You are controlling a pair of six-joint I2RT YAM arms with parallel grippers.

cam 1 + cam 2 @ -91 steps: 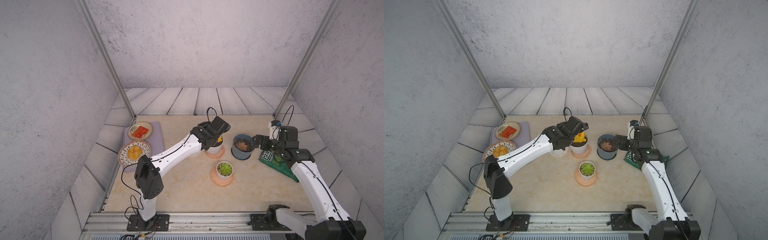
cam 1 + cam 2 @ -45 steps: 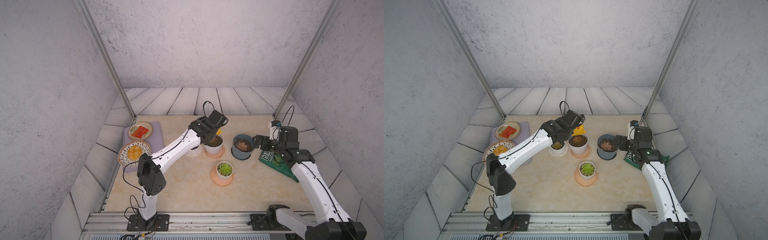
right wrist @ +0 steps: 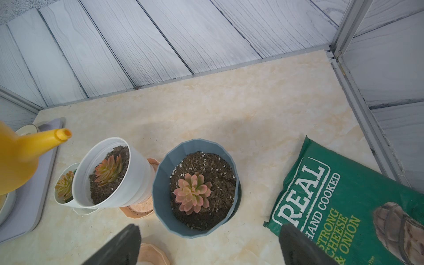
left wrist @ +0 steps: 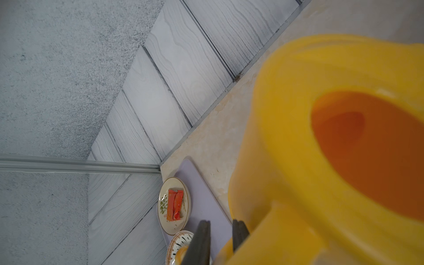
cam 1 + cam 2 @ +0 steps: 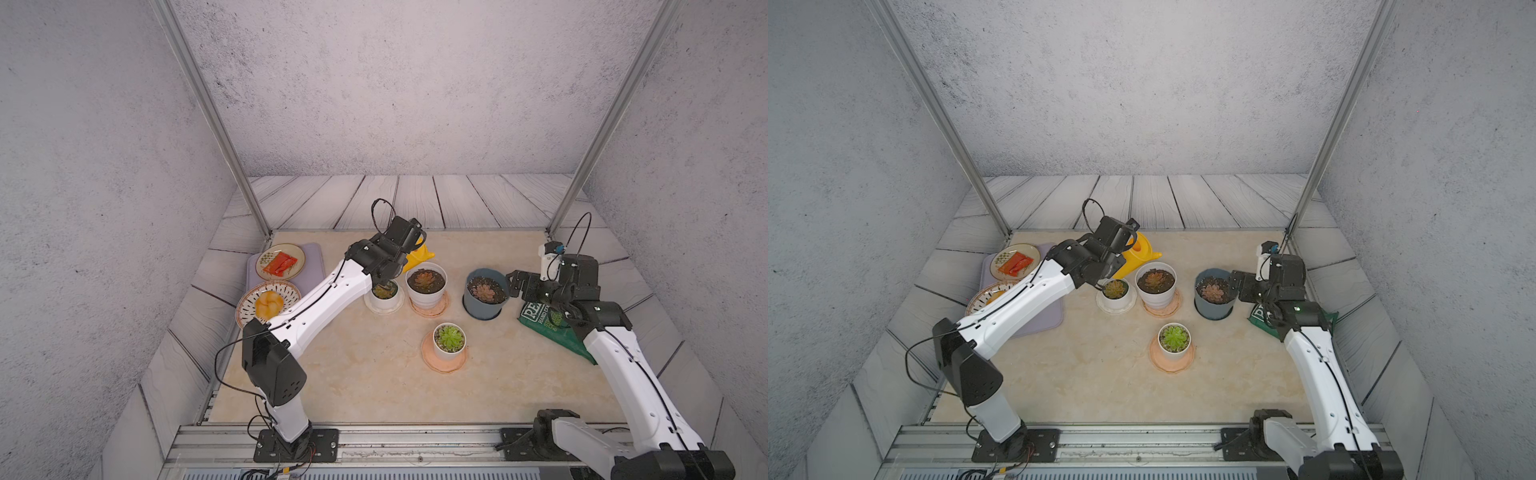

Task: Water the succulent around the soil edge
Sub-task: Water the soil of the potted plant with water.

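Note:
My left gripper (image 4: 219, 223) is shut on the handle of a yellow watering can (image 5: 419, 257), which hangs above the table behind the pots. Its spout (image 3: 63, 134) points past the far rim of a tall white pot holding a reddish succulent (image 5: 426, 280). A small white pot with a succulent (image 5: 384, 291) sits under my left wrist. A pink succulent (image 3: 192, 192) grows in a blue-grey pot (image 5: 482, 309). A green succulent (image 5: 449, 336) stands nearer the front on a terracotta saucer. My right gripper (image 3: 210, 229) is open, held high near the blue-grey pot.
A green crisp bag (image 5: 540, 318) lies right of the blue-grey pot, under my right arm. At the left a lavender tray (image 5: 313, 257) carries two plates of food (image 5: 280, 262). Metal frame posts (image 5: 249, 195) rise at the back corners.
My left arm has carried the watering can back and to the left, off the tall white pot. The right arm has stayed still.

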